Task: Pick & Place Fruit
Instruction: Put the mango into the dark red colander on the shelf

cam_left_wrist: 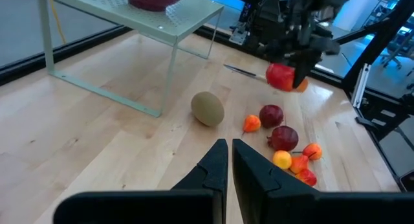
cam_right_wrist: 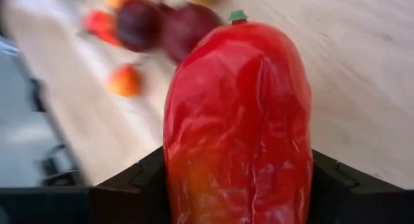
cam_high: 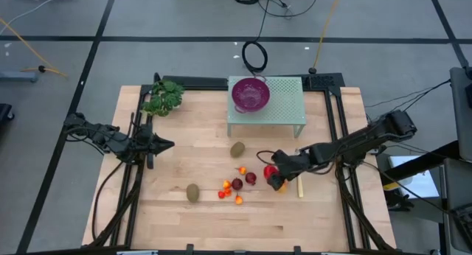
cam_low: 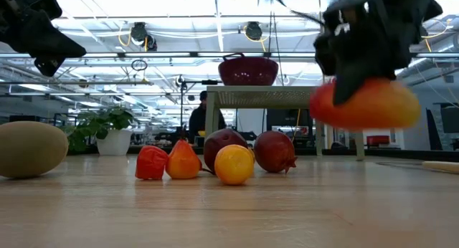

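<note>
Wooden table [cam_high: 177,218], fruit scattered near a green rack [cam_high: 284,111].
Right gripper [cam_high: 274,174] is clenching the elongated red-orange fruit [cam_right_wrist: 238,120], lifting it clear; left gripper [cam_high: 164,144] is waiting, fingers closed.

Elongated orange-red fruit [cam_right_wrist: 238,127] held off the table, right of the rest. One olive-brown kiwi [cam_high: 237,149] lies farther back, another kiwi [cam_high: 192,192] near-left. Two dark red round fruits [cam_high: 244,182] and tiny orange-red ones [cam_high: 227,191] clustered between.

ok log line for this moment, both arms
right gripper: shut on elongated red fruit, lifted off table | left gripper: shut, idle at left | bowl: on rack
</note>
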Controlling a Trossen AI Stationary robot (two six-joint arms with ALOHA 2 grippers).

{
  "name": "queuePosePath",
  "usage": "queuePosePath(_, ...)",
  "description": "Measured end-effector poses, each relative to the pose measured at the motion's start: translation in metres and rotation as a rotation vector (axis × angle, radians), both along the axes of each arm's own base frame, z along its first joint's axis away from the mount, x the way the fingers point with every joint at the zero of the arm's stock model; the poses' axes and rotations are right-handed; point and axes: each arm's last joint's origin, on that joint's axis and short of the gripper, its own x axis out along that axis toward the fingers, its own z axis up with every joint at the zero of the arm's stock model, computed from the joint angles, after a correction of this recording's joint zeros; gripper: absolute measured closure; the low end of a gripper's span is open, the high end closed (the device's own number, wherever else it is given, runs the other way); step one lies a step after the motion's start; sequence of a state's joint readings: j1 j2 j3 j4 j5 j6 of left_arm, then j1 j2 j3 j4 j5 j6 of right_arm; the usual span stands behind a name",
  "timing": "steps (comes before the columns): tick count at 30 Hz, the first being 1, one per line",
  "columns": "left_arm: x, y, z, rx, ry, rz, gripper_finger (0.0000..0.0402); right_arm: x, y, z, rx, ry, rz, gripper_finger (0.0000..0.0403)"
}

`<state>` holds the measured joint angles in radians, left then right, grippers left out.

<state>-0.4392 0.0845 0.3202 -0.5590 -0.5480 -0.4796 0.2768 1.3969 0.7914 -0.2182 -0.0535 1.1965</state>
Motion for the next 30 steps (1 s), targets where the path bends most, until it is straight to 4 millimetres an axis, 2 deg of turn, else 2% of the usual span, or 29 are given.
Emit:
queuePosePath(8, 0.001, 0.0, 0.004, -0.006, -0.035, 0.0, 0.038, -0.006, -0.005, 0.049, 0.015, -0.317, -0.073, 0.0179)
queuePosePath(16, 0.001, 0.0, 0.003, -0.002, -0.033, 0.0, 0.038, -0.013, -0.017, 0.093, -0.066, -0.644, -0.132, 0.0178)
queuePosePath(22, 0.001, 0.0, 0.003, -0.015, -0.035, 0.004, 0.038, -0.014, -0.039, 0.112, -0.164, -0.796, -0.167, 0.018)
queuePosePath(30, 0.001, 0.0, 0.003, -0.011, -0.033, 0.003, 0.038, -0.012, -0.068, 0.126, -0.25, -0.893, -0.182, 0.0182)
